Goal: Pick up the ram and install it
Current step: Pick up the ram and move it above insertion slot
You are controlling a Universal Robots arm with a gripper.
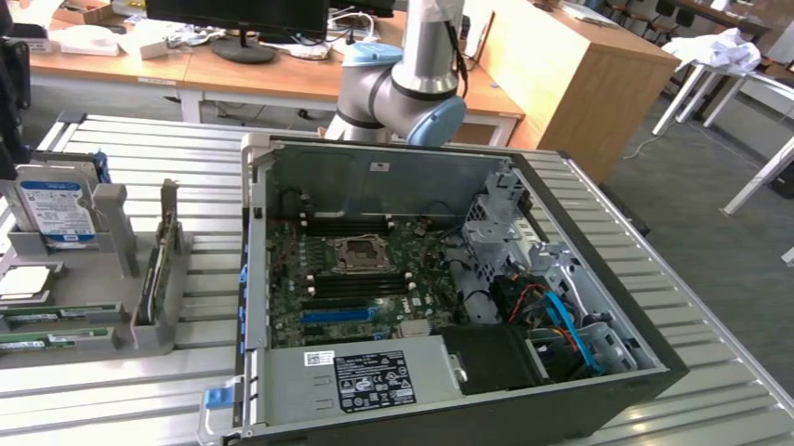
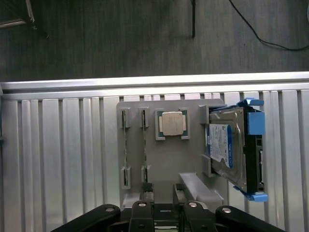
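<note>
With the gripper [image 2: 166, 215] hovering over the grey holder [image 2: 164, 162], its jaws part open, the ram [image 2: 144, 150] stands on edge there beside a second stick [image 2: 125, 150], so a misaligned descent could strike either thin board.

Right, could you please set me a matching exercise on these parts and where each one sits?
1 hard drive
2 processor chip
3 ram sticks
4 motherboard

a inside the open case
b flat in the grey holder's square recess
c on edge in narrow slots
d upright, with blue rails

Pairs: 1-d, 2-b, 3-c, 4-a
</note>
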